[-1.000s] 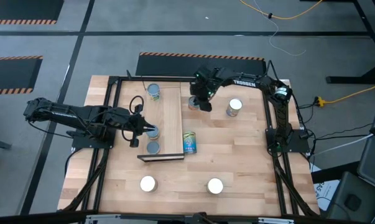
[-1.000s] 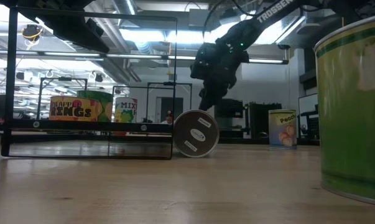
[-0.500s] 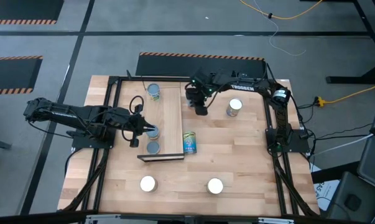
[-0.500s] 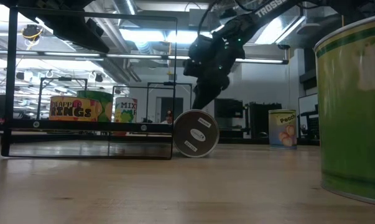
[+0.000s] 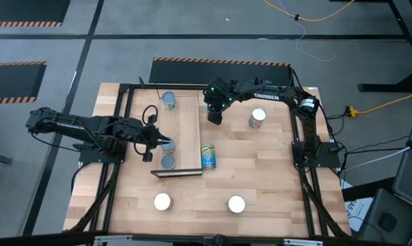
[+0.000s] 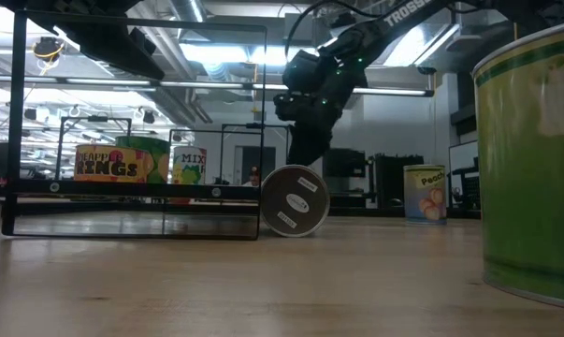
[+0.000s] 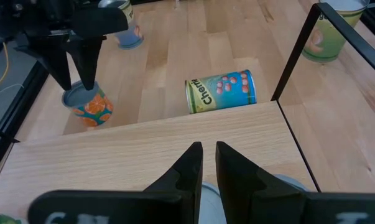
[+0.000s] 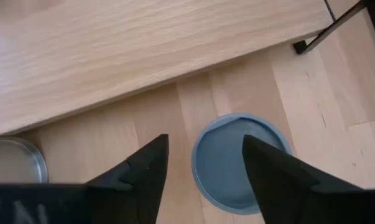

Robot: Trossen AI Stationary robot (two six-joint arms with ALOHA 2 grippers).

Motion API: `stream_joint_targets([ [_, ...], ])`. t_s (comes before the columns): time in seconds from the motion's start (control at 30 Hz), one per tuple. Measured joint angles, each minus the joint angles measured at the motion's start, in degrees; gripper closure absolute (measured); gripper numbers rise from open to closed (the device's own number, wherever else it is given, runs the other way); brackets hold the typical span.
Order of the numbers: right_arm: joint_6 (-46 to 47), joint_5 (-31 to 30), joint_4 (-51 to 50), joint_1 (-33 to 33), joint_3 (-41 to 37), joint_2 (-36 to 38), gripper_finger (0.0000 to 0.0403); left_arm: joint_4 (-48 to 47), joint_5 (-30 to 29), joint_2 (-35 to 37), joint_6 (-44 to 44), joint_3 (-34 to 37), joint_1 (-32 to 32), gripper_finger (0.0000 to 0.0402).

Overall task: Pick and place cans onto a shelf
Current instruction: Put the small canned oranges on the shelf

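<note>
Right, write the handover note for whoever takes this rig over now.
Left claw: shut, over the shelf, at its middle can.
Right claw: open, above a blue-topped can on the table beside the shelf.
Done: three cans on the shelf, including the far can and near can.
Left: the blue-topped can, the lying blue-and-yellow can, and three white-topped cans.
</note>
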State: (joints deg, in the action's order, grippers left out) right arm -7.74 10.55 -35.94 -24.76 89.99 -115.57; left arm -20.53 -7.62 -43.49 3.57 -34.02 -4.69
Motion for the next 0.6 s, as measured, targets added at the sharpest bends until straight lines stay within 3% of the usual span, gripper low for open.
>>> stream_joint_targets([
  [0.23, -0.03, -3.83, 1.79, 0.49, -0.39, -0.19, 0.0185, 0.00, 0.00, 0.00, 0.00, 0.00, 0.00, 0.0363],
  [0.6, -0.26, -2.89, 2.86, 0.65, -0.39, -0.82, 0.0185, 0.00, -0.02, 0.00, 0.00, 0.00, 0.00, 0.0363],
])
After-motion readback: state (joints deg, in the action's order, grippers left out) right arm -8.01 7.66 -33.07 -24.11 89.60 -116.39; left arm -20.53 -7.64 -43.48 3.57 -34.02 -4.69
